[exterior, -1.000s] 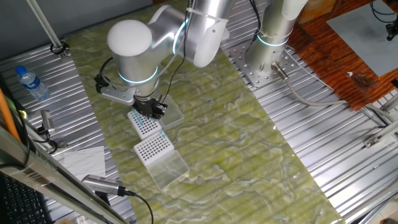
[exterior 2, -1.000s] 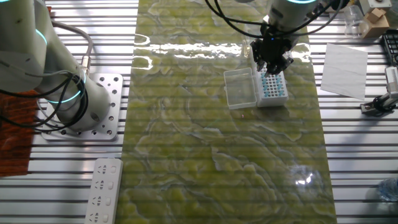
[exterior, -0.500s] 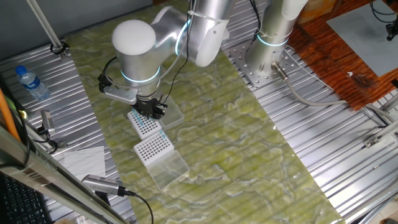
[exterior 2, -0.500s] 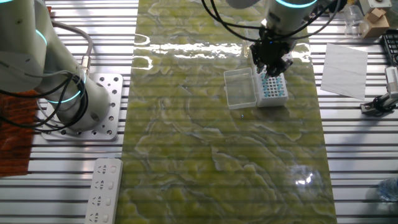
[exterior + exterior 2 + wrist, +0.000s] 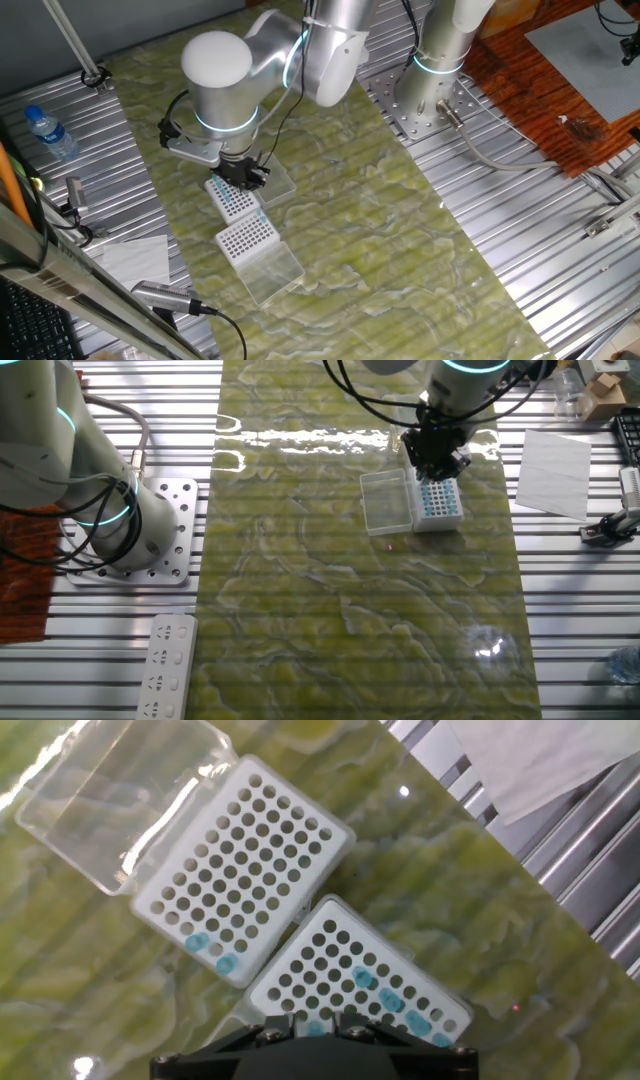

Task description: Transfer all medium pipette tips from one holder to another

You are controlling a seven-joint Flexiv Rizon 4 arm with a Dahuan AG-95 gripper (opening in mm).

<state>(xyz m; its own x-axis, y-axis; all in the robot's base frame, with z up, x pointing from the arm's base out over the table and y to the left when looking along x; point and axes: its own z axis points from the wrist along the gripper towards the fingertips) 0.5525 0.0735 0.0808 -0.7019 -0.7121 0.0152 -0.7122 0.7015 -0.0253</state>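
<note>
Medium pipette tips (image 5: 388, 1002) in place, pincer (image 5: 433, 463) barely shifted since before

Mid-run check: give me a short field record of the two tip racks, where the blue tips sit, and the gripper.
rack under gripper: white perforated rack, several light-blue-topped pipette tips in its holes, most holes empty
second rack: white perforated rack with open clear lid, two blue-topped tips at one edge
rack relation: side by side on the green mat, corners close
gripper: black two-finger gripper low over the first rack; jaw state cannot be told
tip in gripper: cannot tell
</note>
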